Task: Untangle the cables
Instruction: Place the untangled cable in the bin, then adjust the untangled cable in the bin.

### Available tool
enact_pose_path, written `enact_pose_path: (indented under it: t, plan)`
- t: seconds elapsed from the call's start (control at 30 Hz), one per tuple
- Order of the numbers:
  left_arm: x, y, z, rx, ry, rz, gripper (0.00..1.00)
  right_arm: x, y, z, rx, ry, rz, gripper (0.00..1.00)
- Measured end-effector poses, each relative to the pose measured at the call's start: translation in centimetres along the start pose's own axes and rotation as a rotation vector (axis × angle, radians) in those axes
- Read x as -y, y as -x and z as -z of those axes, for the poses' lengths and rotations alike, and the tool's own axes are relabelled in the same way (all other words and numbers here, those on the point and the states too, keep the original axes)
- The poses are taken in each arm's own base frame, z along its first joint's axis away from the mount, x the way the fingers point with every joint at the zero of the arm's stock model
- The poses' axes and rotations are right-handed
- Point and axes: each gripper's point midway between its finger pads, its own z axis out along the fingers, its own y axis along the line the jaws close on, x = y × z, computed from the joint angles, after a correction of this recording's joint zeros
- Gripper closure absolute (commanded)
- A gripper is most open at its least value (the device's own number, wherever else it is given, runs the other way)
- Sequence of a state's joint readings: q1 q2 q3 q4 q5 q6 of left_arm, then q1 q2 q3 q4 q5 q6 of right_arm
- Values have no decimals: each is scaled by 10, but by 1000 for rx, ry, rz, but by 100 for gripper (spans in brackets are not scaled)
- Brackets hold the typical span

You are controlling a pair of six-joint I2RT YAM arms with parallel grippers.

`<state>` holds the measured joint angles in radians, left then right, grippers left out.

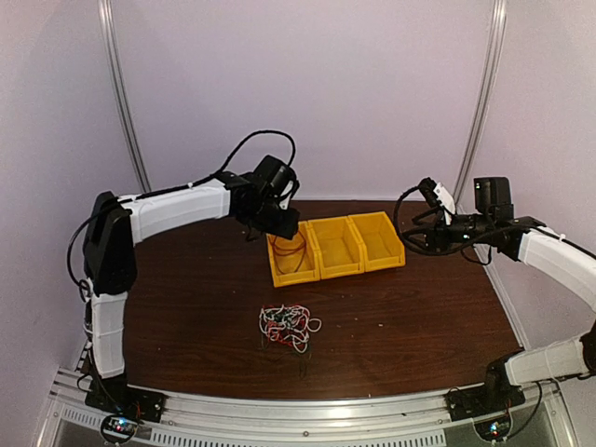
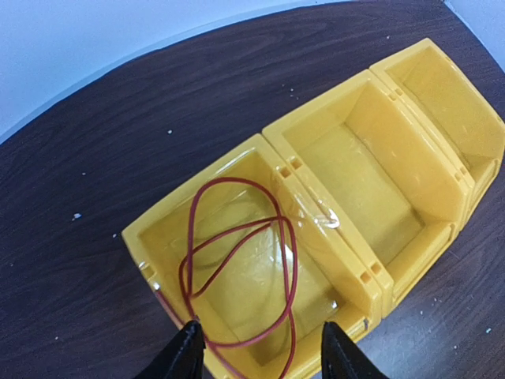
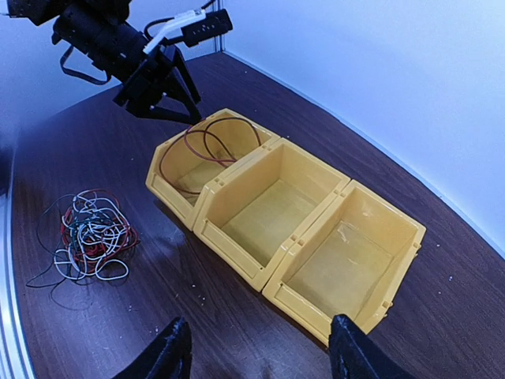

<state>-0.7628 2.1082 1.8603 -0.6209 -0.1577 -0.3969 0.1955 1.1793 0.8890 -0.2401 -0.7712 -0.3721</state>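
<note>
From above, a clump of red, white and black cables [image 1: 289, 326] lies on the counter [image 1: 419, 317], on the near side of three yellow bins [image 1: 340, 268].

The left wrist view shows the left gripper [image 2: 264, 351] with jaws parted over the left bin [image 2: 190, 185]. A red cable [image 2: 188, 245] is looped inside, perhaps brushing one finger.

The right wrist view shows the right gripper [image 3: 260, 351] wide, holding nothing.

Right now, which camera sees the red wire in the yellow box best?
Left wrist: it looks straight into the box, so the red wire shows in large loops. Right wrist shows it smaller, farther off; the top view, only a faint trace.
</note>
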Motion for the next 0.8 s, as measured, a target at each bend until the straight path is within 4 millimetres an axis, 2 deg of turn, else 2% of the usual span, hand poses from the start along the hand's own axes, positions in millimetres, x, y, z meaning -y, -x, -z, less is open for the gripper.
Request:
enact_pose_path:
  t: [0.13, 0.23, 0.3, 0.47, 0.53, 0.8]
  plan:
    - [-13, -2, 48, 35, 18, 12, 48, 0, -1, 0, -2, 1, 4, 41]
    - [-19, -11, 67, 38, 19, 29, 48, 0, -2, -1, -4, 4, 6, 40]
    - [-20, -22, 65, 15, 16, 41, 48, 0, -2, -1, -5, 7, 10, 40]
    - [-19, -63, 41, -92, 1, 86, 50, -1, -2, -1, -3, 13, 13, 40]
    - [-18, -72, 36, -114, -5, 101, 51, -2, -2, -1, -3, 13, 13, 41]
    - [-10, -66, 20, -100, -31, 126, 49, -1, -2, -1, -3, 13, 16, 41]
